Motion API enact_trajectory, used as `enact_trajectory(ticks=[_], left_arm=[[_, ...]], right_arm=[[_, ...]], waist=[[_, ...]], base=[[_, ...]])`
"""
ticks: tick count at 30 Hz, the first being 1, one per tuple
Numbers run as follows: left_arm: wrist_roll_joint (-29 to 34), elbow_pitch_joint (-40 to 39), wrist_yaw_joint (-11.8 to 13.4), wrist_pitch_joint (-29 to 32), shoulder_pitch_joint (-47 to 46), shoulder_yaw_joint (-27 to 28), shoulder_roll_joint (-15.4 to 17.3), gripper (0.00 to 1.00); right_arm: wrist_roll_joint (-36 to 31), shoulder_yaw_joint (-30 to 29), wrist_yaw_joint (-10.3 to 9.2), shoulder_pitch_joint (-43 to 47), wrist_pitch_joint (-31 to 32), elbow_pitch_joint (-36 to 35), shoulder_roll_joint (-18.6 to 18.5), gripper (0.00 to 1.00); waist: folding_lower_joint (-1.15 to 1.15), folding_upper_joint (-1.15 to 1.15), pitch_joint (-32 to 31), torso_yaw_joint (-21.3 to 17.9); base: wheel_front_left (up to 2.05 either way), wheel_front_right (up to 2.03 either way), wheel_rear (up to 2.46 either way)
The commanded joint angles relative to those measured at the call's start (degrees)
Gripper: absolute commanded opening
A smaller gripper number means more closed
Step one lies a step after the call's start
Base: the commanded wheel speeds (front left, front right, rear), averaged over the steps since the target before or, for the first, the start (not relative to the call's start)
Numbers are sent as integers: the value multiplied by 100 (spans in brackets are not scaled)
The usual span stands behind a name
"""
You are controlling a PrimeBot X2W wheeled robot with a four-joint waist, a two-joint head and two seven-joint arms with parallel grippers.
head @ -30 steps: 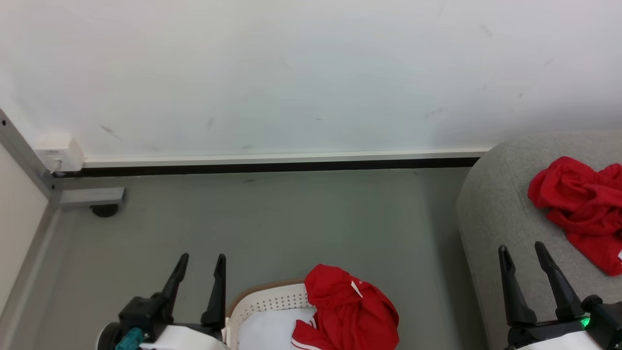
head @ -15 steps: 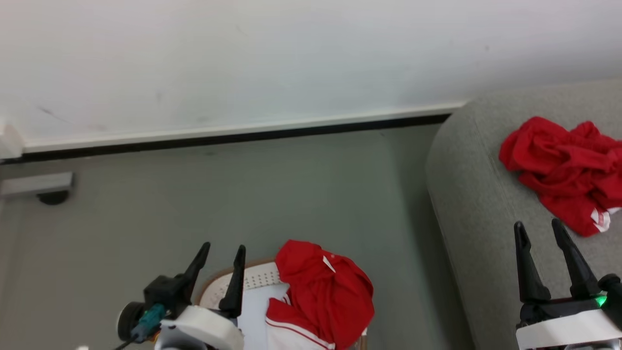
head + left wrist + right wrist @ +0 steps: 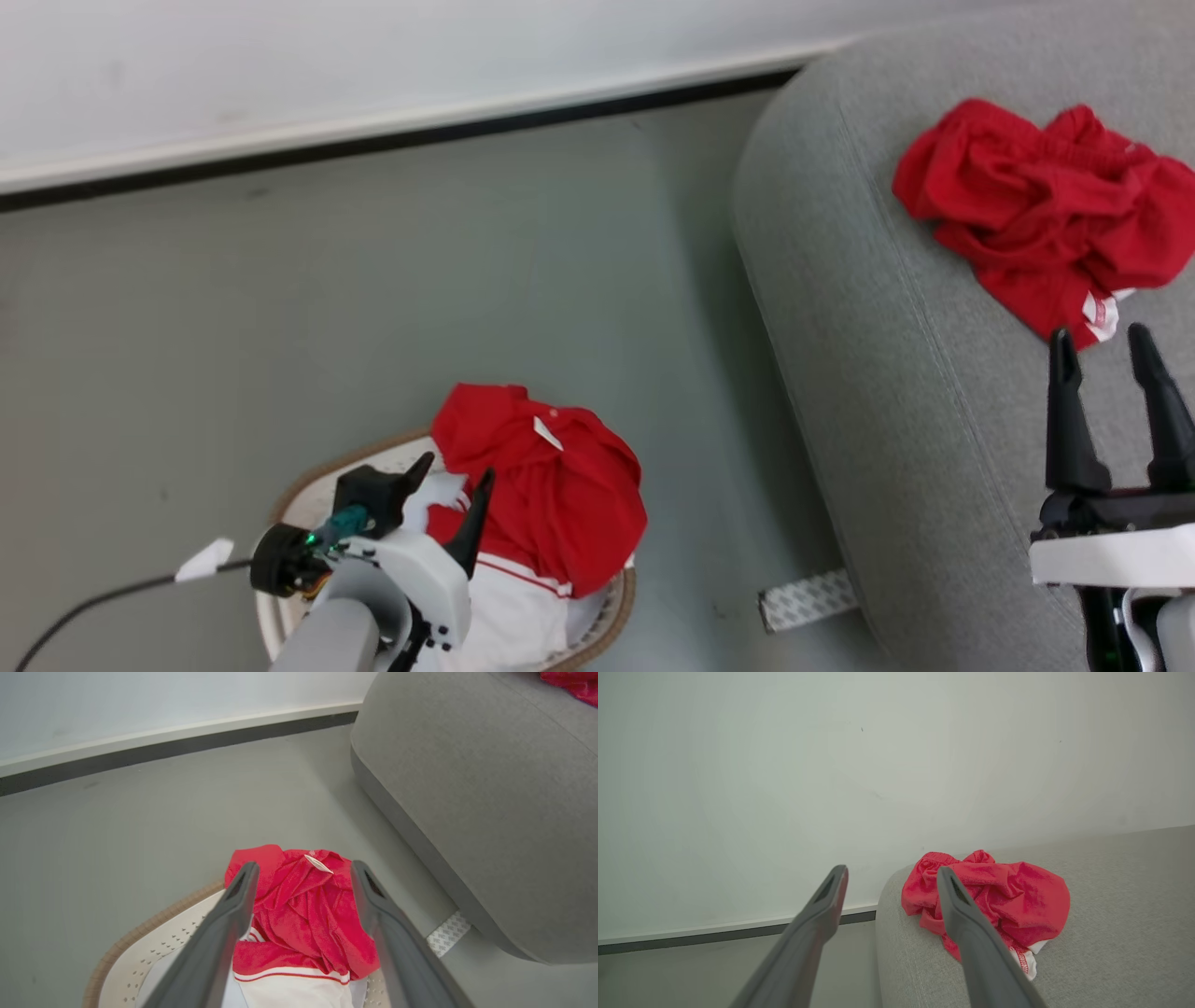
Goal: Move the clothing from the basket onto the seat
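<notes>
Left wrist view: left gripper (image 3: 303, 867) has its fingers apart and empty, poised over the red garment (image 3: 303, 914) at 12 o'clock, which is heaped on the far rim of the basket (image 3: 163, 942). I'd drop straight down, straddle the thick red bunch rather than the white panel under it, and close deep. Lift clear of the rim before swinging to the seat (image 3: 490, 788) at 2 o'clock. Right gripper (image 3: 1100, 336) is spread too, empty above the seat, with the second garment (image 3: 1027, 205) at its 12 o'clock.

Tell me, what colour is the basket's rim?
Brown, running round the cream-white basket. The left wrist view shows it best.
</notes>
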Motion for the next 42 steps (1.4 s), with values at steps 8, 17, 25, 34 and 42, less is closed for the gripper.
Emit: enact_trajectory(ticks=[8,17,25,34,42], left_arm=[[-184,1166,-1,275,-845,-769,237,100],[-456,2074,-2,720,-1588,-1604,485,100],[-745,2506,-3,1238,-2096,-2108,805,100],[-404,2730,-3,1507,-2597,-2618,1195,100],[-246,2846,-4,2421,-2718,-3314,1185,100]], right_arm=[[98,-198,-13,-479,-16,-210,197,100],[241,-235,-13,-932,-16,-470,407,100],[395,-182,-13,-1215,-16,-690,535,100],[617,-77,-13,-1389,-15,-773,556,100],[701,-1,-13,-1348,-16,-772,554,100]], waist=[[-1,0,954,-640],[-1,0,1781,-1004],[-1,0,2458,-1274],[-1,0,2944,-1412],[-1,0,3088,-1386]], base=[[0,0,0],[0,0,0],[0,0,0],[0,0,0],[0,0,0]])
